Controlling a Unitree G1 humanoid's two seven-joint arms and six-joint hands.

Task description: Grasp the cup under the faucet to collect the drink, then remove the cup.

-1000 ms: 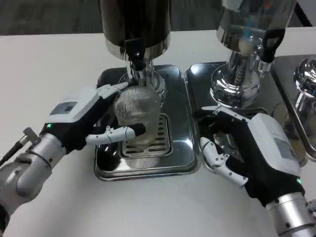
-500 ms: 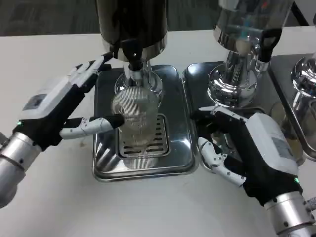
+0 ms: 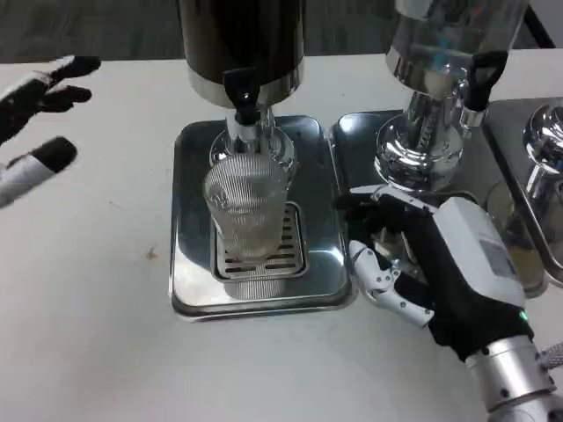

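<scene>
A clear ribbed cup (image 3: 245, 207) stands upright on the slotted grate of a steel drip tray (image 3: 193, 281), right below the black faucet (image 3: 241, 95) of a dark drink dispenser (image 3: 242, 40). Nothing touches the cup. My left hand (image 3: 35, 114) is far off at the picture's left edge, above the white table, fingers spread and holding nothing. My right hand (image 3: 427, 264) rests to the right of the tray, fingers apart and pointing left toward the cup, a short gap away from it.
A second dispenser (image 3: 444, 53) with a clear tank and chrome base stands on its own tray (image 3: 352, 141) behind my right hand. A chrome part (image 3: 544, 141) of a third one sits at the far right. White table (image 3: 97, 264) lies bare on the left.
My left hand has let go of the cup and drawn back far to the left and up. The cup stays under the faucet. My right hand has barely moved.
</scene>
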